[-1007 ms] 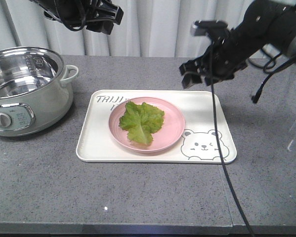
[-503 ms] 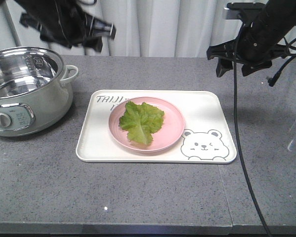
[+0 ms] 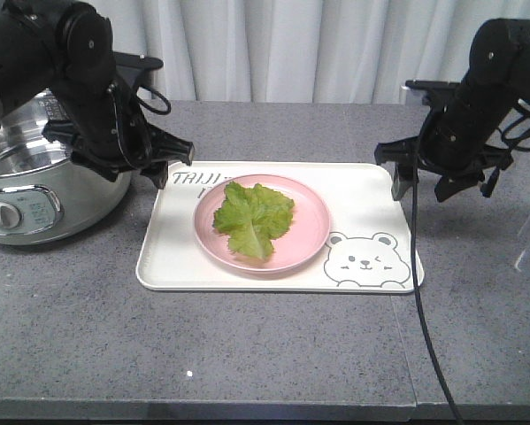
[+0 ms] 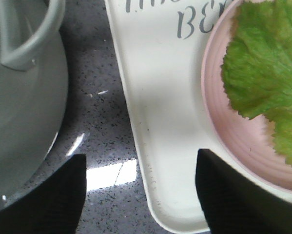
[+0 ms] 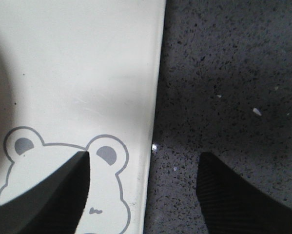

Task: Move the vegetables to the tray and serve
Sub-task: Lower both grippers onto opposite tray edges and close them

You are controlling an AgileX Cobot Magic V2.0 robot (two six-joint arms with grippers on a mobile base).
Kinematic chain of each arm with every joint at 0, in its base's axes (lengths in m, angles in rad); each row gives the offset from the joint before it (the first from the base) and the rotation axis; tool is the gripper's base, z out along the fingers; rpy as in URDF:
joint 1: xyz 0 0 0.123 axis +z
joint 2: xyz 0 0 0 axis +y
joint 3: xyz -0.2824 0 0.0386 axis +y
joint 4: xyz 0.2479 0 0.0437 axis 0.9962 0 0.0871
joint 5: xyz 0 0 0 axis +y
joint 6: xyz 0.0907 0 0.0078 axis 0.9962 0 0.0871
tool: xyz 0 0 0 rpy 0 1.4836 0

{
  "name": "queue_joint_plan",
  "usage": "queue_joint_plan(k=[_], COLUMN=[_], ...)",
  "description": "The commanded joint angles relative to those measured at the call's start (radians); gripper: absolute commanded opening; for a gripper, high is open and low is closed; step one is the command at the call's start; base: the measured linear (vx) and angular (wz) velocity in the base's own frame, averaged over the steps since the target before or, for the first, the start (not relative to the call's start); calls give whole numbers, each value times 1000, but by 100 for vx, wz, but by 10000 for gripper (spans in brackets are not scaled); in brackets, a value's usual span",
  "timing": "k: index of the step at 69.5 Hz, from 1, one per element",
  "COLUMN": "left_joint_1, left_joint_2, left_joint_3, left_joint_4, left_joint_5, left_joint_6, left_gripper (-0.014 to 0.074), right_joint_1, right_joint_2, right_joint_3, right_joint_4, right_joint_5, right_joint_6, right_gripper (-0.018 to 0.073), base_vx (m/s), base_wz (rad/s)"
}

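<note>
The green lettuce leaf (image 3: 254,215) lies on a round pink plate (image 3: 311,221) that sits on the cream-white bear tray (image 3: 367,197). My left gripper (image 3: 163,164) is open just above the tray's left edge; in the left wrist view the tray edge (image 4: 150,126) runs between its fingers, with lettuce (image 4: 262,68) at the right. My right gripper (image 3: 421,181) is open above the tray's right edge; in the right wrist view the tray edge (image 5: 148,122) lies between its fingers.
A steel-lined electric pot (image 3: 34,190) stands at the left, close beside my left gripper; its side and handle fill the left of the left wrist view (image 4: 24,73). Grey stone tabletop (image 3: 265,345) around the tray. A black cable (image 3: 419,301) hangs over the tray's right front.
Both arms have come down from high at the back to the tray's two side edges. Tray, plate and lettuce have not moved.
</note>
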Motion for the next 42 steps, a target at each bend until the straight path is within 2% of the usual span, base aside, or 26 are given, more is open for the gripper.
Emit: queue_joint_plan(k=[1,42], left_joint_1=[6,9], left_joint_2=[-54,-54], left_joint_3=[6,137], left_joint_4=[-27,-49], left_joint_5=[-48,-92], left_joint_6=[-10,-10], left_gripper=[471,471], right_joint_1=[-11,-10], right_joint_2=[-59,-45], right_joint_3=[-14,-9], right_joint_4=[31,60], right_joint_5=[33,33], right_joint_6=[-19,-28], right_gripper=[452,452], base_vx=[0,0], base_wz=[0,0])
